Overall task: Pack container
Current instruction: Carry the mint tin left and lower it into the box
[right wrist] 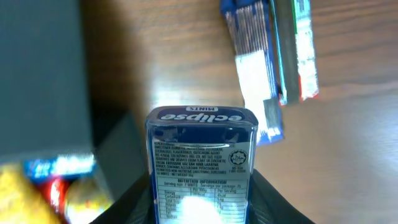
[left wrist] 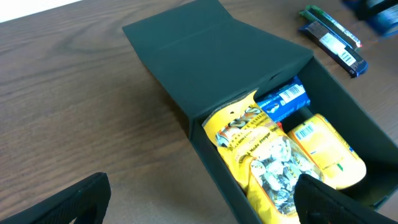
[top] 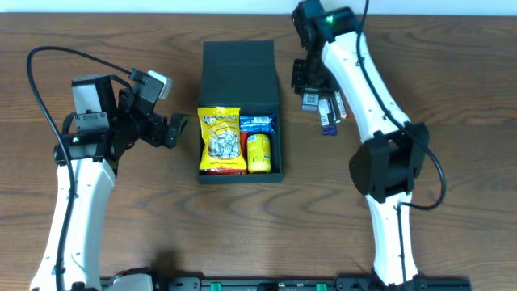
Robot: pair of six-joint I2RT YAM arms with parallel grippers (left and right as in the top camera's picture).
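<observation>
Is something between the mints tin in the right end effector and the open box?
Nothing visible. The right end effector holds the mints tin near the container, with only bare table between them. The lid is folded back, and the loose snack bars lie to the right of the tin.

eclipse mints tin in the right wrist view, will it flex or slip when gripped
The eclipse mints tin looks rigid, with a boxy shape and firm edges, so it likely won't flex in the right gripper. Its glossy printed face hints it could slip. It's flat-sided, so it probably won't roll.
</observation>
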